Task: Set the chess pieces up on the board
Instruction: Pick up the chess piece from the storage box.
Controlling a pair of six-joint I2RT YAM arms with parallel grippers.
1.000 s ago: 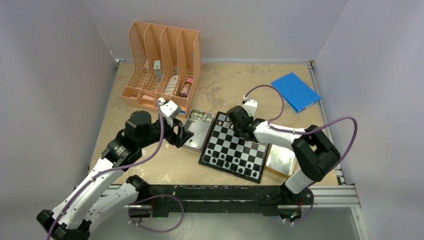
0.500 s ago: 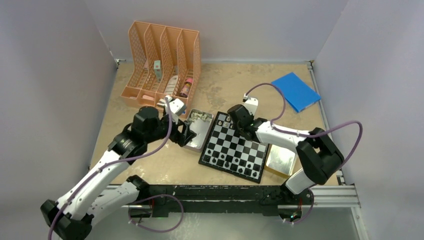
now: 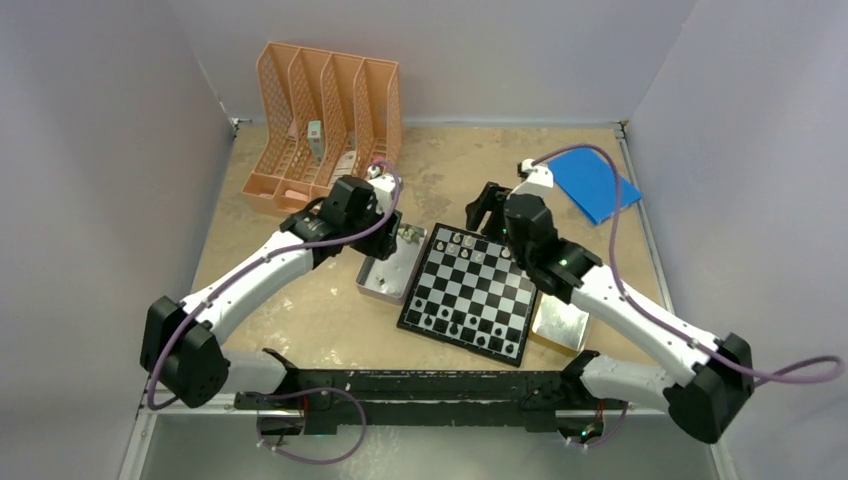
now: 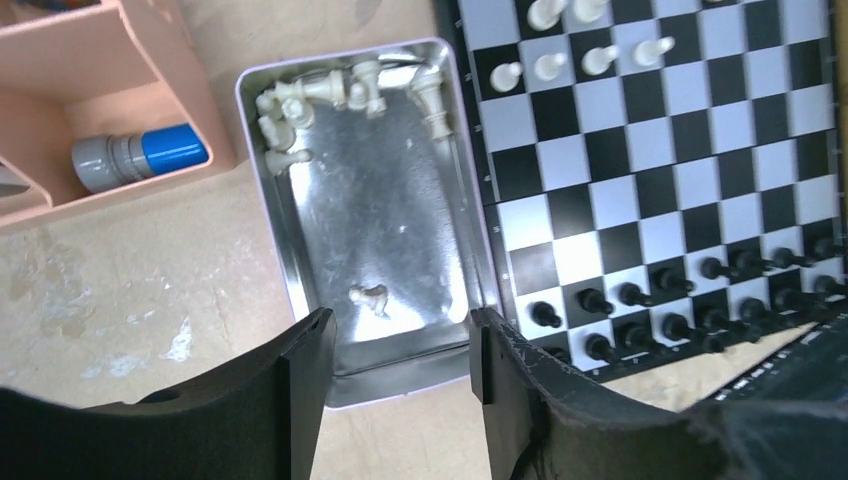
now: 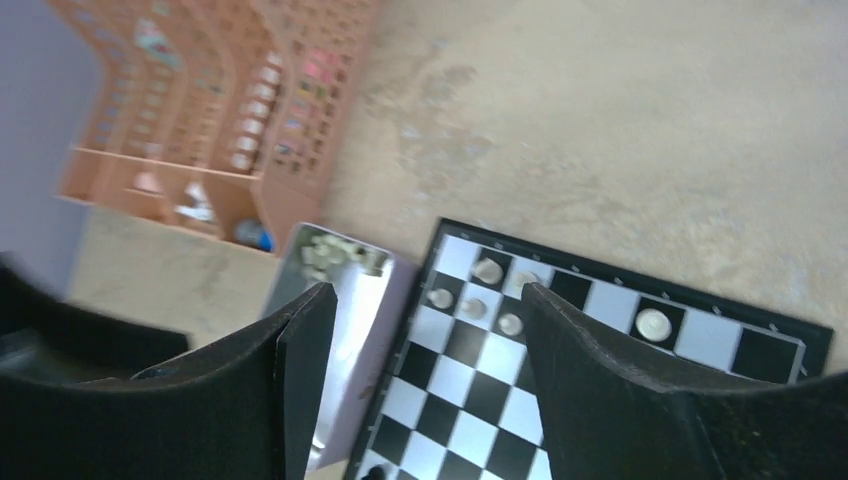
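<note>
The board (image 3: 478, 288) lies mid-table, with black chess pieces (image 3: 462, 328) filling its two near rows and a few white ones (image 3: 463, 242) at its far left corner. More white pieces (image 4: 330, 92) sit heaped at one end of an open metal tin (image 4: 400, 190) left of the board. One white piece (image 4: 368, 297) lies alone nearer my fingers. My left gripper (image 4: 400, 350) hovers open over the tin's end, holding nothing. My right gripper (image 5: 425, 300) hangs open and empty above the board's far left corner, where several white pieces (image 5: 472, 298) stand.
An orange file organizer (image 3: 325, 125) with small items stands at the back left. A blue flat object (image 3: 590, 182) lies at the back right. A second shiny tin (image 3: 560, 322) sits against the board's right edge. A grey-and-blue cylinder (image 4: 140, 158) lies in the organizer.
My right gripper has opened and lifted off the board's far left corner. My left arm has lowered over the tin.
</note>
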